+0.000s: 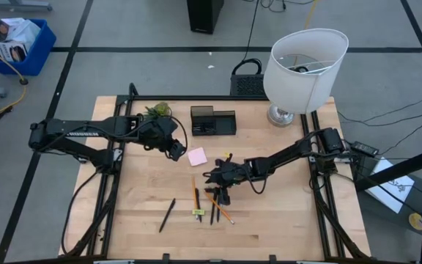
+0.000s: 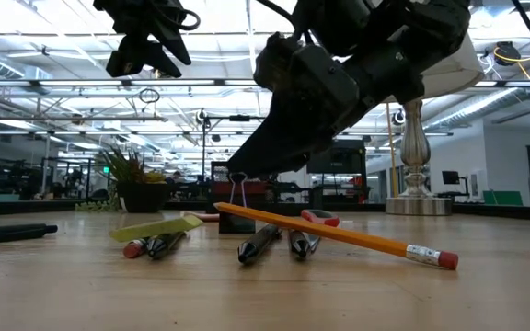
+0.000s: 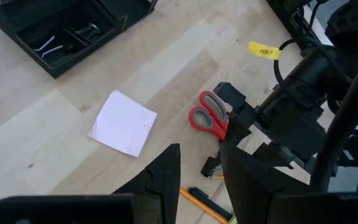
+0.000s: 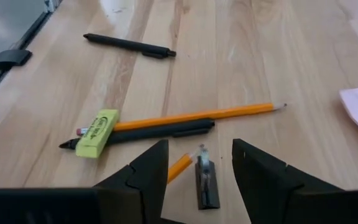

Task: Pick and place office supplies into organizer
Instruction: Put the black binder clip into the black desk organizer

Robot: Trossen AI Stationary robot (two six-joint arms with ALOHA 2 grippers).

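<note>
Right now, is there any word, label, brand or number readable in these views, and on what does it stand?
Nothing reads clearly.
Yellow tag on the right arm's cable: dark print, too blurred to read.
Yellow-green eraser: faint print along its top, too small to read.
Papers in the blue bin on the floor: print too small to read.

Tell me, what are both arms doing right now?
Right tool open, low over a small black clip beside the pencils. Left tool open, empty, above the pink sticky pad. Organizer unobstructed.
</note>
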